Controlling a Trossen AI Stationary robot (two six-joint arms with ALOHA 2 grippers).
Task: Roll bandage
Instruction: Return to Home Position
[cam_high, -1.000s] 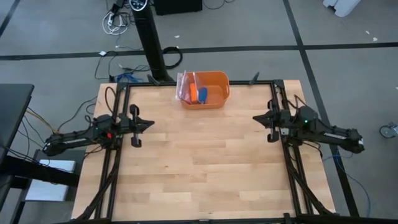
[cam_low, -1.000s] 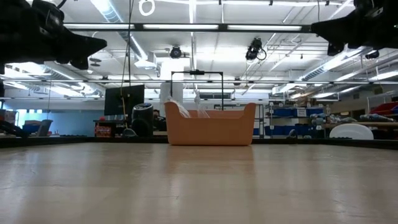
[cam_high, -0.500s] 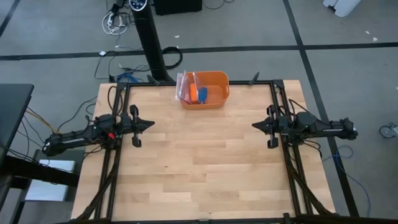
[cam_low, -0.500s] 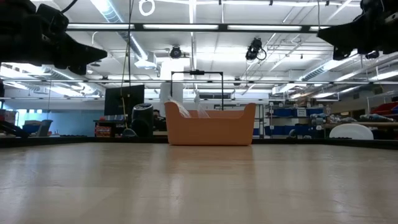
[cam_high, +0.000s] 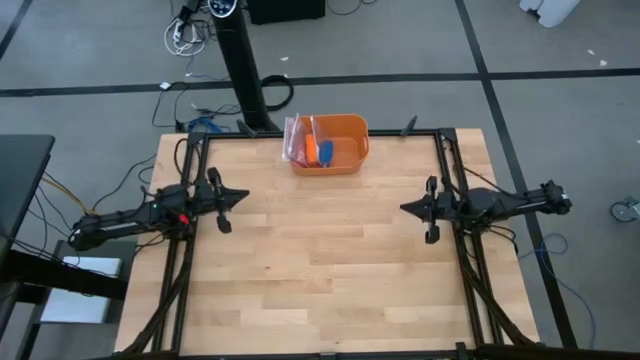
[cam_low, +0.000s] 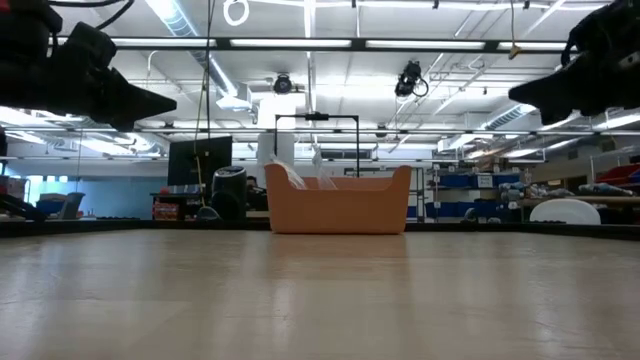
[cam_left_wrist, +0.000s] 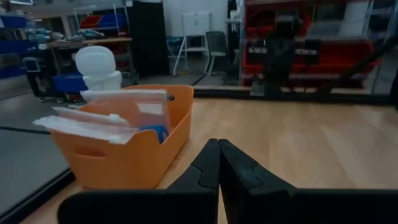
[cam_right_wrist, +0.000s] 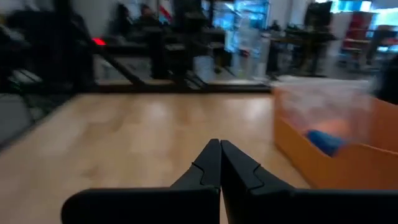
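Observation:
The blue bandage (cam_high: 325, 152) lies as a small roll inside an orange bin (cam_high: 352, 159) at the table's far edge, beside a clear plastic bag (cam_high: 299, 138); it also shows in the left wrist view (cam_left_wrist: 154, 132) and the right wrist view (cam_right_wrist: 323, 140). My left gripper (cam_high: 244, 196) is shut and empty, above the table's left side. My right gripper (cam_high: 403, 209) is shut and empty, above the table's right side. Both point toward the table's middle.
The orange bin (cam_low: 338, 205) stands at the middle of the far edge. Black frame rails (cam_high: 185, 190) run along the table's left, right and far sides. The wooden tabletop (cam_high: 320, 260) lies bare between the two arms.
My right gripper has moved toward the table's near edge and a little toward its middle, and its arm has swung round. My left gripper has tipped slightly. Neither gripper has opened. The bandage has stayed in the bin.

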